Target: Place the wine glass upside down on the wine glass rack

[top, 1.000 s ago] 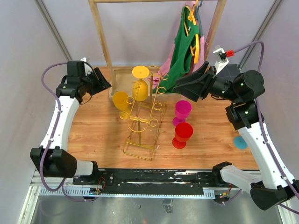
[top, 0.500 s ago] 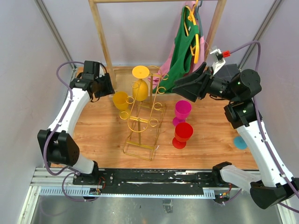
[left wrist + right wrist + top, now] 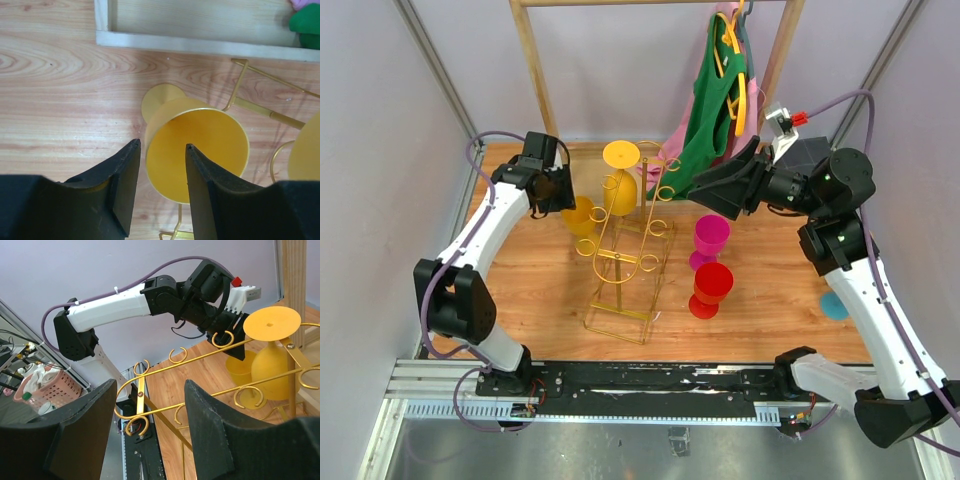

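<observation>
The gold wire rack stands mid-table with one yellow glass hung upside down on it. A second yellow wine glass stands upright just left of the rack. My left gripper is open above it. In the left wrist view the glass has its near rim between the open fingers, with no contact visible. My right gripper is open and empty, up in the air right of the rack. Its view shows the rack and the hung glass.
A magenta glass and a red glass stand upright right of the rack. A wooden clothes rail frame with a green garment is at the back. A teal disc lies at the right edge.
My left arm has moved down and slightly right to just over the upright yellow glass. The right arm has hardly moved.
</observation>
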Robot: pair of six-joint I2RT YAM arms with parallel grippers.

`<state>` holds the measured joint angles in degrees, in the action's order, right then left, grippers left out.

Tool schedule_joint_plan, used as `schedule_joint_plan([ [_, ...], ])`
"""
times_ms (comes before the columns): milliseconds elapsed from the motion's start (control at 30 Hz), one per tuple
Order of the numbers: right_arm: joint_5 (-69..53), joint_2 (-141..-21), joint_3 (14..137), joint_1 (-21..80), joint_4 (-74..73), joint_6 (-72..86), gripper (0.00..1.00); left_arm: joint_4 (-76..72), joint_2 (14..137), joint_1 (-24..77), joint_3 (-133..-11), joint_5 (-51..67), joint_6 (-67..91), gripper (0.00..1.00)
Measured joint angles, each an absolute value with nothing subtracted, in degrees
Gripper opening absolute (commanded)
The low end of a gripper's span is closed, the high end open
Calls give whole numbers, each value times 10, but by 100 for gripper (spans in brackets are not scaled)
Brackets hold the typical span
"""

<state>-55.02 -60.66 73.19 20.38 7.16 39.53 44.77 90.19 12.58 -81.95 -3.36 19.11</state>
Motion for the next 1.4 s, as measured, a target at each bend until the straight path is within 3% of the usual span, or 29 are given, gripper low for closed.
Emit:
schedule_joint_plan([
  [100,-550,-607,731,197,72,393,57,453,903,126,-820,-43,190,24],
  [133,-550,-607,729,197,71,393,57,455,903,126,-820,-45,189,22],
  [567,-551,-609,724,192,70,389,57,464,915,126,-820,-57,182,21],
  [800,-551,-612,724,192,70,389,58,464,930,126,-820,-57,182,12],
  [900,-550,-612,723,190,70,389,58,464,934,126,-820,-57,182,1],
  [1400,-550,-606,715,190,69,390,58,503,881,128,-824,-107,190,0],
])
